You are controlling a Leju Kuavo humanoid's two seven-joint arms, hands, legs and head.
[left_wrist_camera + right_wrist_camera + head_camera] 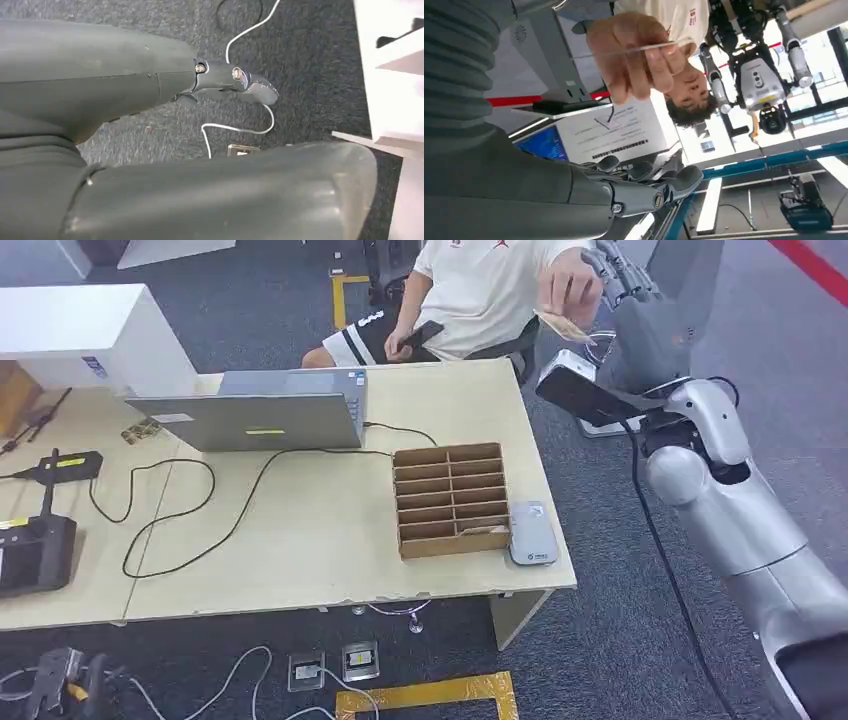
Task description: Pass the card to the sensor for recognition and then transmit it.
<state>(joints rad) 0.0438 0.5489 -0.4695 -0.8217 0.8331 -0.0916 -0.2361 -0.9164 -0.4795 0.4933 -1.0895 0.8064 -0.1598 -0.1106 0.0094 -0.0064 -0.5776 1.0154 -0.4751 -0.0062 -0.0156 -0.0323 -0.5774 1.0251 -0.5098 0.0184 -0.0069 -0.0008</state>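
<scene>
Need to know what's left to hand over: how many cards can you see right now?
2: one card in the person's hand near the right hand, another card in the wooden rack. Others may lie hidden in its slots.

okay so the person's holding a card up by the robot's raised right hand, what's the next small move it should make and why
Probably bring the right hand a little closer and close its fingers on the card. The person's hand holds the card, the robot's fingers look spread with nothing in them, and the sensor on the table by the slotted box can only be served once the robot has the card.
</scene>
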